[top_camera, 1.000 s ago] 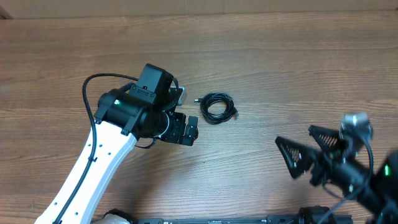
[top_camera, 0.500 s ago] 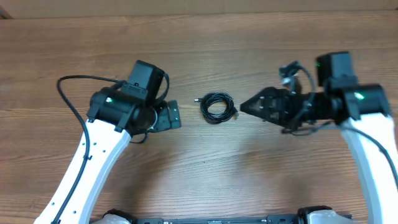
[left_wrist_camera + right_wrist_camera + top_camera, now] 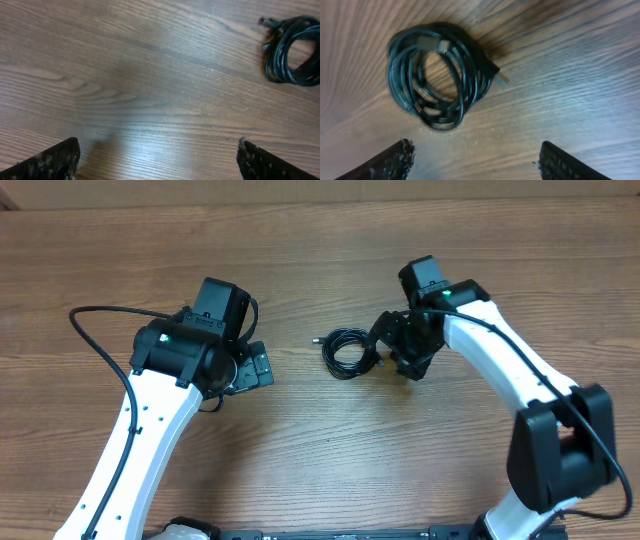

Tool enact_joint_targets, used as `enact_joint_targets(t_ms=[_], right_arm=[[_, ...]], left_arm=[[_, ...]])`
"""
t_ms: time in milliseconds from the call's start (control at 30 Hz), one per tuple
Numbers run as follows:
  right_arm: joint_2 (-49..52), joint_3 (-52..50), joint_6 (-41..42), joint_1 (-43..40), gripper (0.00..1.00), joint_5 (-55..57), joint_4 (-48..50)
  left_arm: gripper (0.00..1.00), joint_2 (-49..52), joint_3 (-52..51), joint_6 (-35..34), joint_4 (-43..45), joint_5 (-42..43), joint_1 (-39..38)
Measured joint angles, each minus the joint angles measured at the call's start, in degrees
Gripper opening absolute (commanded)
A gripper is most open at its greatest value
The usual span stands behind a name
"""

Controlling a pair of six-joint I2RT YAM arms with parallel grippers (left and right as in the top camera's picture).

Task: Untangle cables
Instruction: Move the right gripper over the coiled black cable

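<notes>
Since the coiled cable looks light and limp, grip its free plug end; both arms' jaws stand wide, empty.

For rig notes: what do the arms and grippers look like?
Left arm and right arm: white links, black joint housings, a green light each. A black cable loops off the left. Left gripper and right gripper: black.

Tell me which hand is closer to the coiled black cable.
Right. The right hand is just beside the cable, on its right; the left hand sits clearly farther off on its left.
</notes>
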Motion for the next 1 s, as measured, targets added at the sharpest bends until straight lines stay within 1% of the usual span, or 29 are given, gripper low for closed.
enact_joint_targets(t_ms=[67,133,300,467,533,700,1000], right_arm=[[1.44,0.00,1.46,0.96,0.69,0.04,1.70],[2.29,0.00,2.58,2.36,0.56,0.09,3.54],[2.32,0.02,6.82,5.25,0.56,4.15,4.44],[2.32,-0.74,13.22,6.32,0.56,8.72,5.38],[2.32,-1.51,14.69,6.60,0.52,9.46,6.27],[2.32,-2.03,16.44,8.55,0.47,10.38,8.07],[2.51,-2.05,17.05,10.86,0.46,13.33,8.39]], left_arm=[[0.99,0.00,-1.14,0.00,0.20,0.15,0.00],[1.00,0.00,-2.54,0.00,0.57,0.20,0.00],[0.99,0.00,-3.93,0.00,0.68,0.61,0.00],[1.00,0.00,-4.04,0.00,0.79,2.25,0.00],[1.00,0.00,-4.04,0.00,0.81,2.73,0.00],[1.00,0.00,-4.04,0.00,1.22,3.41,0.00],[1.00,0.00,-4.04,-0.02,1.46,3.61,0.00]])
